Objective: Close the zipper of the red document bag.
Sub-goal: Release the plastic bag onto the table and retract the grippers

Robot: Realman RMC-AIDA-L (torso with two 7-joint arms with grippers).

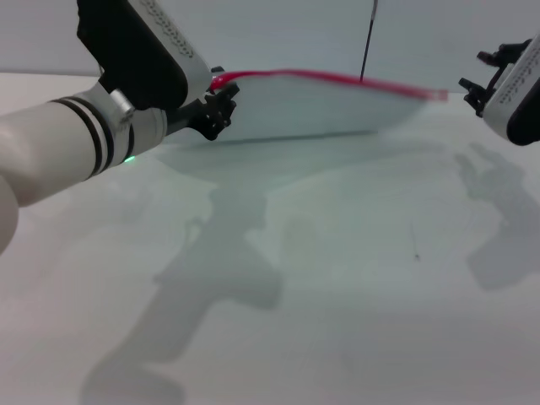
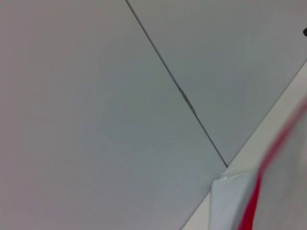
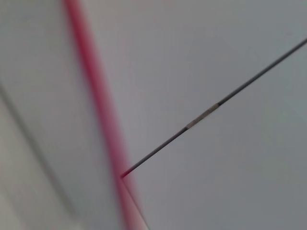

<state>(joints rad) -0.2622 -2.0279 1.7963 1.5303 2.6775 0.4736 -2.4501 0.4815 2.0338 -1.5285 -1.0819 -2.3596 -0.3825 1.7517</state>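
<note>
Overhead first, from the head view: the left pincer (image 1: 221, 108) sits at the far left of the white counter (image 1: 337, 278), its black fingers clamped on the near-left corner of the red document bag (image 1: 312, 105). The bag is lifted off the counter, tilted, stretching away from the left pincer toward the right one; its shadow lies on the counter just below it. The zipper (image 1: 337, 80) runs along the bag's upper, far edge as a thin red strip, from right beside the left pincer out to the bag's far end. The right pincer (image 1: 489, 76) hangs just beyond that far end, near it but apart from it, black fingers spread with nothing between them. A thin dark seam (image 1: 368, 38) runs up the wall behind the bag.

Left wrist view: a corner of the pale bag (image 2: 230, 201) shows close up, with the red zipper strip (image 2: 268, 163) running along it. Behind is the grey wall with a dark seam (image 2: 182, 93). The pincer's own fingers do not show.

Right wrist view: blurred red zipper strip (image 3: 98, 110) crosses the pale bag (image 3: 38, 120); the dark wall seam (image 3: 216, 105) lies beyond. Own fingers do not show.
</note>
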